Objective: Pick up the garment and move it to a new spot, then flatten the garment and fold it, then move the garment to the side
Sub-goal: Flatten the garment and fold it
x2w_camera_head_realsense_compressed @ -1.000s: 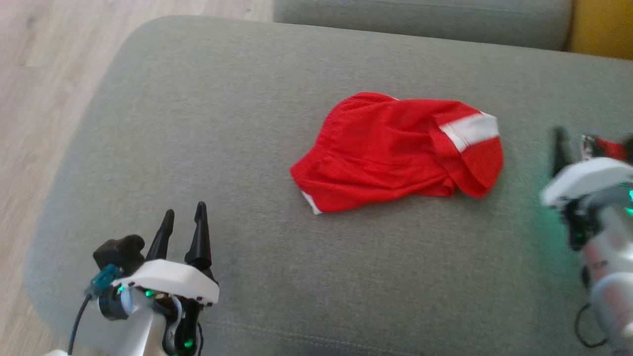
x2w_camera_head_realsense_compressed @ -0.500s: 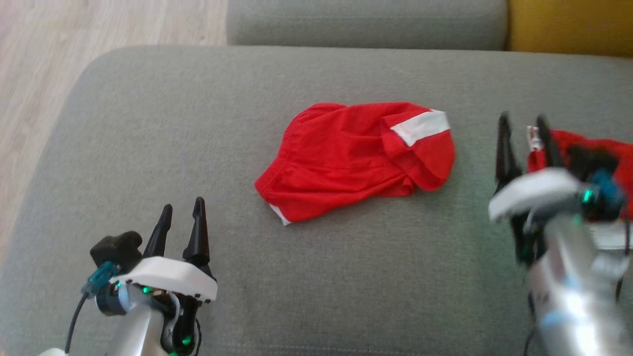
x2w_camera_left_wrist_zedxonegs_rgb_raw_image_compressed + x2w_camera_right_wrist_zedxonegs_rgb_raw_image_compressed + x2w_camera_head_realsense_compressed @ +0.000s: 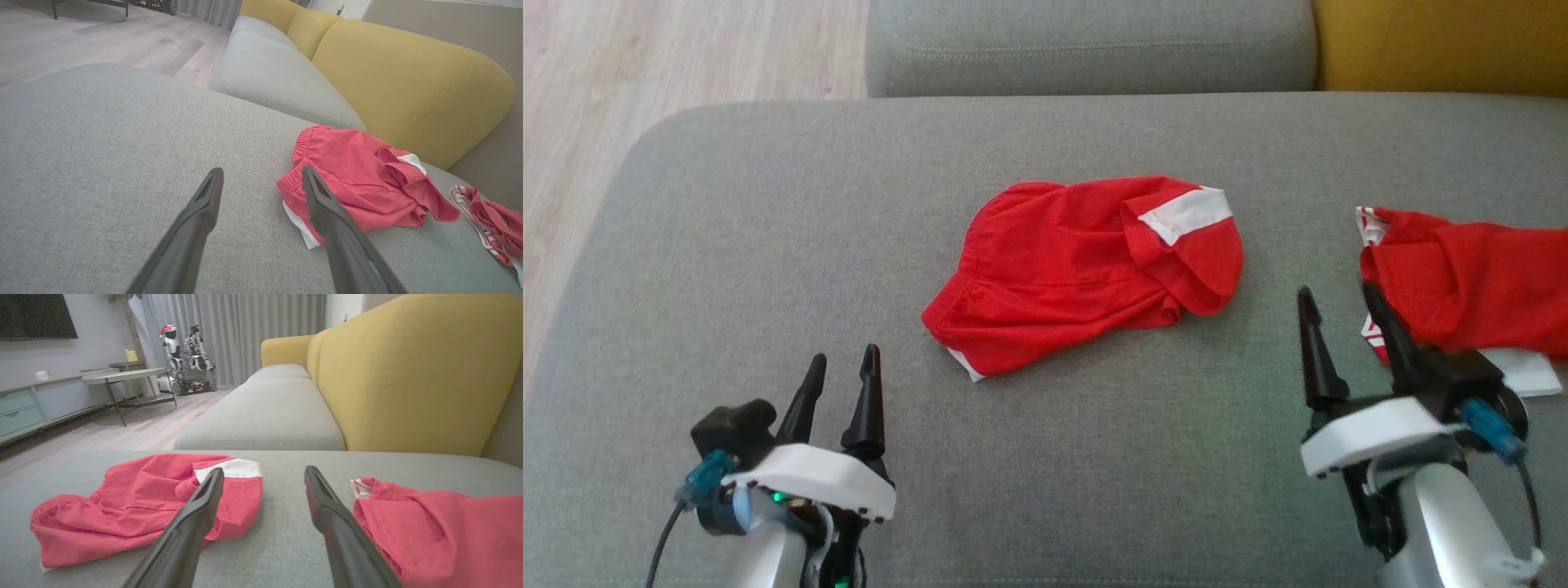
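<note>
The garment point(image 3: 1078, 269), red shorts with a white stripe, lies crumpled in the middle of the grey cushion point(image 3: 768, 229). It also shows in the left wrist view point(image 3: 359, 183) and the right wrist view point(image 3: 135, 506). My left gripper point(image 3: 845, 353) stands open and empty at the lower left, short of the shorts' near left corner point(image 3: 262, 170). My right gripper point(image 3: 1337, 288) is open and empty at the lower right, between the shorts and a second red garment point(image 3: 1470, 286) point(image 3: 264, 469).
The second red garment point(image 3: 441, 526) with white trim lies at the cushion's right end point(image 3: 494, 220). Behind are another grey cushion point(image 3: 1086, 41) and a yellow backrest point(image 3: 1437, 41). Wooden floor point(image 3: 645, 65) lies past the cushion's rounded left edge.
The head camera has turned, shifting the whole picture left and bringing the second garment into view. My right gripper has come back from over that garment to the lower right. The left arm has moved a little nearer the shorts.
</note>
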Controlling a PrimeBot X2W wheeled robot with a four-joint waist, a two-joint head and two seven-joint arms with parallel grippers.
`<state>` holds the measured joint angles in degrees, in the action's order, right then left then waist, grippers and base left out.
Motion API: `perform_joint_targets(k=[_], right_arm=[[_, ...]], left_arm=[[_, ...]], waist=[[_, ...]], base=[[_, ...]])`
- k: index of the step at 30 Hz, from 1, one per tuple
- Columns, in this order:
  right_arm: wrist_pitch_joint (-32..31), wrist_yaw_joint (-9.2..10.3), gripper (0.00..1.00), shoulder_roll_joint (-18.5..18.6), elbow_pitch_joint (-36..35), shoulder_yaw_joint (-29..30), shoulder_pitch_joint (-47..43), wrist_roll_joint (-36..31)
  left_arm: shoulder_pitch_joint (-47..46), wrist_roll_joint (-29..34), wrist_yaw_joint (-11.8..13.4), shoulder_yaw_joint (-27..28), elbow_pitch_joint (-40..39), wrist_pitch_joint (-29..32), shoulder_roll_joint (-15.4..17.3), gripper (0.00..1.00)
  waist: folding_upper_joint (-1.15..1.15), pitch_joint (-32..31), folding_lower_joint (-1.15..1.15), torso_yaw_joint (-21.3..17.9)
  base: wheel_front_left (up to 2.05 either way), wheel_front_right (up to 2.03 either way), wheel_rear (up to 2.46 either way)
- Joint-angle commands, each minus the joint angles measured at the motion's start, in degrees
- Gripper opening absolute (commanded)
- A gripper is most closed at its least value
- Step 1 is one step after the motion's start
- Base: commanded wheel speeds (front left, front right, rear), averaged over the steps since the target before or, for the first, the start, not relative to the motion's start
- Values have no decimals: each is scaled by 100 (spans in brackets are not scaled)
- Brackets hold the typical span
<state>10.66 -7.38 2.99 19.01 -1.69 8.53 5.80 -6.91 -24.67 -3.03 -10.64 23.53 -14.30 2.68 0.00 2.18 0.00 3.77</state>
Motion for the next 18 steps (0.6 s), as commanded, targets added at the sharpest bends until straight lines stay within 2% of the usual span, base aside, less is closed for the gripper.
perform_joint_targets(k=[1,5,8,12,18], right_arm=[[-89,-11,100,-10,-355,-246,217,-119],[-361,-11,100,-11,-539,-552,406,-272],[-600,-11,100,-11,-426,-766,692,-498],[-762,-11,100,-11,-106,-876,1022,-724],[-905,-11,100,-11,807,-746,1631,-1180]], left_arm=[[-192,28,-14,117,-214,-70,22,100],[-257,-7,-23,1,-230,-70,21,100],[-329,-33,-28,-81,-212,-70,21,100],[-404,-70,-30,-158,-186,-70,21,100],[-552,-117,-35,-202,-131,-70,21,100]], waist=[[0,50,0,42],[0,202,0,158],[0,352,0,279],[0,494,0,429],[0,706,0,725]], base=[[0,0,0],[0,0,0],[0,0,0],[0,0,0],[0,0,0]])
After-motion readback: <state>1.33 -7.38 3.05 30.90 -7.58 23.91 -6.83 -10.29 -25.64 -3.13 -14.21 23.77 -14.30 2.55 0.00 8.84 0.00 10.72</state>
